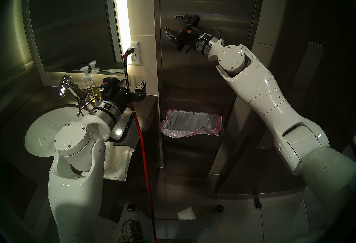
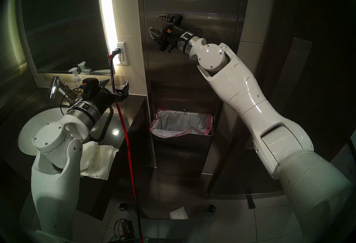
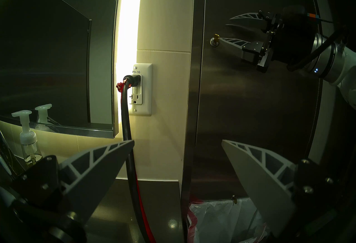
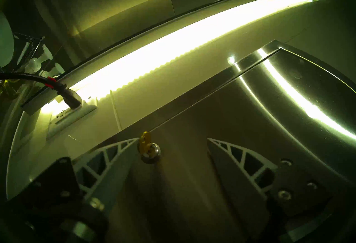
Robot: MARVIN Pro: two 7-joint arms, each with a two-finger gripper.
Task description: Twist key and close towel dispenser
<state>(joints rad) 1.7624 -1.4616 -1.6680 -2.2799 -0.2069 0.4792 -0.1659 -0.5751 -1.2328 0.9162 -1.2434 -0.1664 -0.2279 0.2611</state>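
Observation:
The towel dispenser [image 1: 208, 67] is a tall brushed-steel wall cabinet, and its long door lies flat in its frame. The brass key [image 1: 166, 28] sticks out of the round silver lock [image 4: 152, 152] near the door's left edge. My right gripper [image 1: 169, 24] is open at the door. Its lower fingertip [image 3: 223, 39] is right against the key's head [image 4: 144, 141], and the other finger stands well apart. My left gripper [image 1: 133, 83] is open and empty over the counter, left of the cabinet. The towels inside are hidden.
A lined waste bin [image 1: 192, 152] sits in the cabinet's lower part, with a small key [image 3: 234, 199] above it. To the left are the mirror [image 1: 67, 20], sink [image 1: 44, 130], faucet [image 1: 65, 86], soap bottle [image 1: 89, 82] and outlet [image 1: 134, 53] with a red-black cable [image 1: 142, 150]. Folded paper towels [image 1: 117, 161] lie on the counter.

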